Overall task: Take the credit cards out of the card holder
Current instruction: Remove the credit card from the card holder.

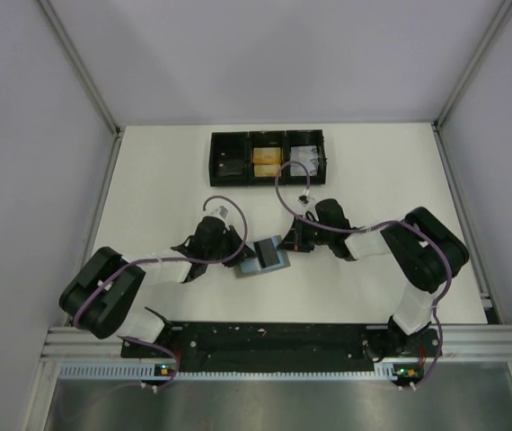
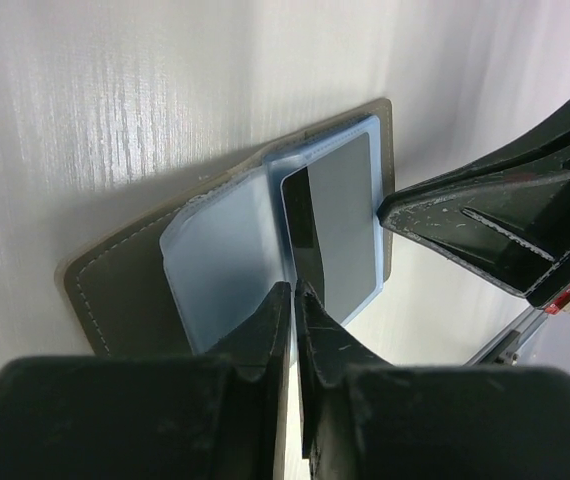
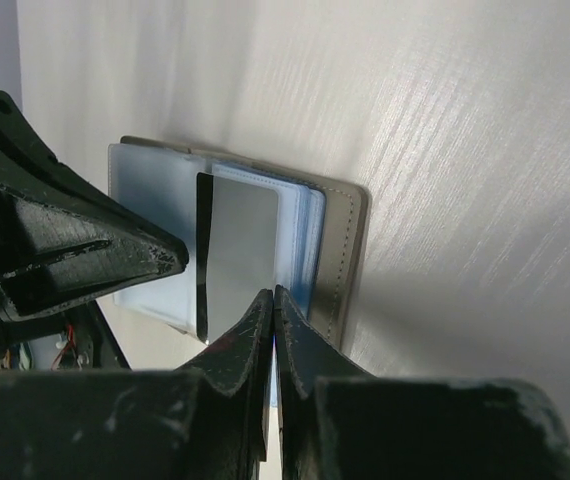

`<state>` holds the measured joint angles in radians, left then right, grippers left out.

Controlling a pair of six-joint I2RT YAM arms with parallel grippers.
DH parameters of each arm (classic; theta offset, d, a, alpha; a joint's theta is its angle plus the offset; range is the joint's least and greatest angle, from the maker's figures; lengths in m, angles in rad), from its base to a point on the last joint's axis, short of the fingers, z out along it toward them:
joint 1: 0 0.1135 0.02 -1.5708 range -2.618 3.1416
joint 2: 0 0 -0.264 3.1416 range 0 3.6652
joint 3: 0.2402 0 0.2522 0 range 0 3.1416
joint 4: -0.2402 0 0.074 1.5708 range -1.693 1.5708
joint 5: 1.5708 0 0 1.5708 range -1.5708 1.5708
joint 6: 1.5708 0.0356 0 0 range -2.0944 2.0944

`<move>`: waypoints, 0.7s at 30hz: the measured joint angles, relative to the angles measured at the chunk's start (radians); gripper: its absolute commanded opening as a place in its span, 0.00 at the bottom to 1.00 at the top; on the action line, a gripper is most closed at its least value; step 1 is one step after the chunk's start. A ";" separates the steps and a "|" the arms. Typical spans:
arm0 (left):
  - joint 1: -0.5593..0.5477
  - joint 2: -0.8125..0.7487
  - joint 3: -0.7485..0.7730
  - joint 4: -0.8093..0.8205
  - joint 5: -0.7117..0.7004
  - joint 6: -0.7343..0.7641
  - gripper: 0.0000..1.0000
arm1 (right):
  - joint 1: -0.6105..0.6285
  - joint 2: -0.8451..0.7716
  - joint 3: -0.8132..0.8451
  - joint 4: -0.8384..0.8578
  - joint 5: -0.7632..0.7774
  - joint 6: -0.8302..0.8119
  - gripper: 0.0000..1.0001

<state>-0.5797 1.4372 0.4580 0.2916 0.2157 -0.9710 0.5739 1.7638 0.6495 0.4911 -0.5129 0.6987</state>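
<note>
1. The card holder (image 1: 263, 258) lies open on the worktop (image 1: 162, 189) between my two arms. Its blue sleeves (image 2: 220, 270) face up, and it is only a small blur from above.
2. One silvery credit card (image 3: 240, 250) with a dark stripe shows at the sleeves; any others are hidden from me.
3. My left pincer (image 2: 293, 292) has its jaws pressed together at the sleeves' edge. I cannot tell whether they nip plastic.
4. My right pincer (image 3: 273, 294) has its jaws together at the card's near edge, and its own fingers mask any grip.
</note>
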 measured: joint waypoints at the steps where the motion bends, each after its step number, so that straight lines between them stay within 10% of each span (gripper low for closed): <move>1: 0.000 0.000 -0.004 0.007 0.000 -0.004 0.18 | 0.000 0.000 0.000 0.000 0.002 0.000 0.02; 7: 0.000 0.000 -0.037 0.075 0.006 -0.038 0.36 | 0.000 0.002 0.002 -0.003 0.005 -0.001 0.01; 21: 0.001 0.087 -0.035 0.181 0.047 -0.089 0.36 | 0.000 0.013 0.014 -0.003 0.003 -0.007 0.01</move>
<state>-0.5789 1.5238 0.4229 0.4725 0.2626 -1.0599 0.5739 1.7767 0.6632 0.4881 -0.5095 0.6918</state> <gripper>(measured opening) 0.361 0.010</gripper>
